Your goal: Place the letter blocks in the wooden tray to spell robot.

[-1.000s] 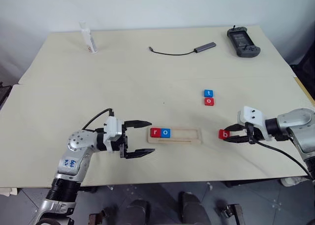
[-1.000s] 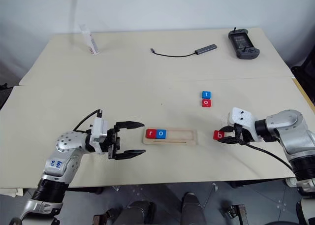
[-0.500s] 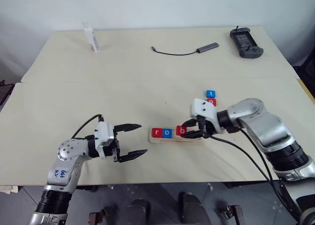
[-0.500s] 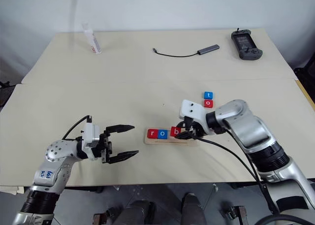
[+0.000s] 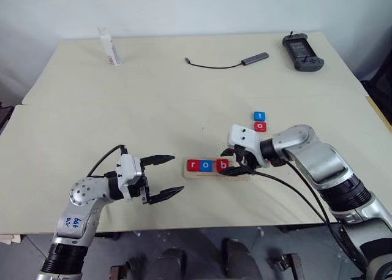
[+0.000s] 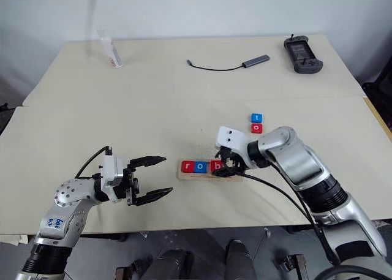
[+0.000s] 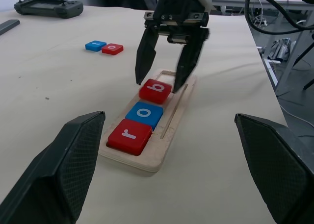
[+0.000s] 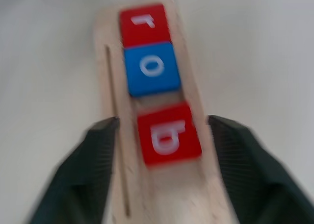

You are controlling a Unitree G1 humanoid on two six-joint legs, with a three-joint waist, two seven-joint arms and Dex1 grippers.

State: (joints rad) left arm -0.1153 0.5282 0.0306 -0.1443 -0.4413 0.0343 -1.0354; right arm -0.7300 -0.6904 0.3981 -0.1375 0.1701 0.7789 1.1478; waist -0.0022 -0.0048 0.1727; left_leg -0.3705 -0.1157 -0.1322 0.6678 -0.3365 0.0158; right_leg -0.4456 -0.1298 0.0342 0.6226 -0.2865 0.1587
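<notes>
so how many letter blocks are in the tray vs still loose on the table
5 in all. 3 sit in the wooden tray: red r, blue o, red b, the b between the open right claw fingers. 2 lie loose beyond: blue t, red o.

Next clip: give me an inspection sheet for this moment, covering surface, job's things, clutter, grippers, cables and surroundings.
Surface: pale beige tabletop, with a seam across it.
Job's things: pale wooden tray holds red r block, blue o block and red b block in a row; the b sits slightly askew. Blue t block and red o block lie on the table beyond the tray.
Clutter: white tube, black handheld controller, both at the far edge.
Grippers: right gripper open, its fingers straddling the b block; left gripper open, holding nothing, beside the tray's r end.
Cables: grey adapter with black cable.
Surroundings: white wall behind the table.
</notes>
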